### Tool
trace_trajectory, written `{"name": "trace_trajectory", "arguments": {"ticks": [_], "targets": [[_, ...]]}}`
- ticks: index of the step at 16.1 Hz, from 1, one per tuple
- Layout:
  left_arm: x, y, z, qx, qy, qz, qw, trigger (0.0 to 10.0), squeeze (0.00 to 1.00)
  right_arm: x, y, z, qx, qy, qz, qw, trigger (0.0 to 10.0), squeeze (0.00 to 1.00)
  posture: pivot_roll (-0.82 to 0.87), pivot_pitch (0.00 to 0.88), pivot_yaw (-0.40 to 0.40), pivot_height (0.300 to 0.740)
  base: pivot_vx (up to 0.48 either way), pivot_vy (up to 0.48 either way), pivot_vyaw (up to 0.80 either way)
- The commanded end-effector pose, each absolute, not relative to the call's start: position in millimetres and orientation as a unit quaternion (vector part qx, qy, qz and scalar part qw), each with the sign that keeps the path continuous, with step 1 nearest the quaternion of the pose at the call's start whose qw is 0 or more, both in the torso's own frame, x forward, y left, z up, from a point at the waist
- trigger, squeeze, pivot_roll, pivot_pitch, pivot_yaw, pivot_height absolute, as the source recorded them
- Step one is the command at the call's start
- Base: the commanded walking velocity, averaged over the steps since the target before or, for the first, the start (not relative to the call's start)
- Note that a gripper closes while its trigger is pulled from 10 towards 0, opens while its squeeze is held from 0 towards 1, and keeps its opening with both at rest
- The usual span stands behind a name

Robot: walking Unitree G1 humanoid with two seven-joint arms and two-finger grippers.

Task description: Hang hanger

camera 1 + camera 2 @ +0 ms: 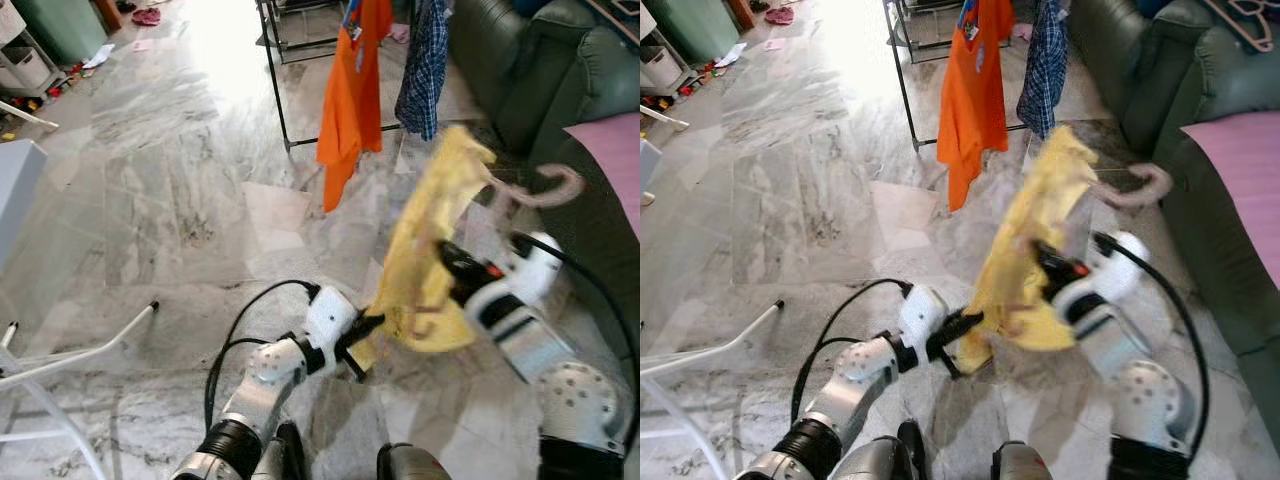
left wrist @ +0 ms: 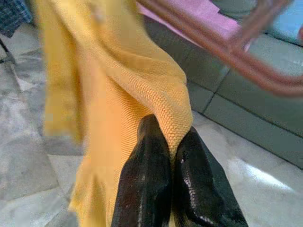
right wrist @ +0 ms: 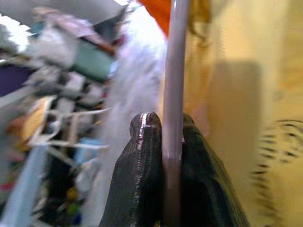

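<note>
Carrying a yellow shirt (image 1: 430,270) on a pink hanger (image 1: 545,190) over the marble floor (image 1: 180,200), well short of the rack (image 1: 275,80) where an orange shirt (image 1: 350,90) hangs. Sofa (image 1: 560,80) on the right. Right end effector (image 3: 166,137) clamped on hanger's rod; left end effector (image 2: 173,165) pinched shut on the shirt's hem. Shirt looks light and floppy, will sway; hanger looks stiff and thin, likely slippery. Best held at the rod, hook left free.

motion-blurred yellow garment (image 1: 430,270), smeared pink hanger (image 1: 540,190) hook, orange shirt (image 1: 350,90) cut off above
</note>
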State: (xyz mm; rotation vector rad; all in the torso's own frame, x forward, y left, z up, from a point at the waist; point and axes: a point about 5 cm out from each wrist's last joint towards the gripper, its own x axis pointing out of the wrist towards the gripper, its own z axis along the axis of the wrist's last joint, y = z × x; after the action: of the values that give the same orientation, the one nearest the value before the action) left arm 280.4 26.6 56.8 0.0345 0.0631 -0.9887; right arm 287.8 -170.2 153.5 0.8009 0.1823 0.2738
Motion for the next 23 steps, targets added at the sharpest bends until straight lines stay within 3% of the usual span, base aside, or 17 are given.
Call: {"name": "trace_trajectory", "arguments": {"ticks": [1,5,9,11,13,15,17,20,23], "targets": [[273.8,28.6,46.5,0.025,0.046,-0.481,0.875,10.0,0.00,286.6,-162.1,181.3,0.378,0.037,0.168,0.910,10.0,0.00,-0.24,0.200,0.096,0.740,0.000,0.000,0.00],[273.1,23.1,47.5,0.017,0.044,-0.487,0.872,10.0,0.00,294.2,-172.5,193.0,0.377,-0.017,0.130,0.917,10.0,0.00,-0.25,0.195,0.092,0.740,0.000,0.000,0.00],[278.4,21.5,56.9,0.004,0.023,-0.482,0.876,10.0,0.00,302.3,-184.9,197.4,0.233,-0.049,0.074,0.968,10.0,0.00,-0.25,0.197,0.098,0.740,0.000,0.000,0.00],[280.2,27.1,56.1,0.007,0.022,-0.475,0.879,10.0,0.00,302.8,-185.5,197.6,0.225,-0.049,0.072,0.971,10.0,0.00,-0.25,0.198,0.097,0.740,0.000,0.000,0.00],[278.8,32.6,52.6,0.012,0.027,-0.475,0.880,10.0,0.00,303.2,-189.7,196.2,0.236,-0.051,0.058,0.969,10.0,0.00,-0.26,0.202,0.095,0.740,0.000,0.000,0.00],[279.6,38.3,53.0,0.023,0.016,-0.459,0.888,10.0,0.00,296.1,-171.3,188.4,0.277,-0.015,0.135,0.951,10.0,0.00,-0.26,0.205,0.095,0.740,0.000,0.000,0.00],[286.6,41.3,59.8,0.031,-0.004,-0.434,0.900,10.0,0.00,288.7,-160.9,173.2,0.257,0.027,0.160,0.953,10.0,0.00,-0.25,0.206,0.092,0.740,0.000,0.000,0.00],[292.8,42.2,69.6,0.027,-0.027,-0.422,0.906,10.0,0.00,283.7,-177.9,149.3,0.348,0.047,0.090,0.932,10.0,0.00,-0.25,0.206,0.088,0.740,0.000,0.000,0.00],[294.1,44.2,69.7,0.036,-0.031,-0.412,0.910,10.0,0.00,266.4,-170.9,144.9,0.358,0.065,0.177,0.915,10.0,0.00,-0.25,0.207,0.092,0.740,0.000,0.000,0.00]]}}
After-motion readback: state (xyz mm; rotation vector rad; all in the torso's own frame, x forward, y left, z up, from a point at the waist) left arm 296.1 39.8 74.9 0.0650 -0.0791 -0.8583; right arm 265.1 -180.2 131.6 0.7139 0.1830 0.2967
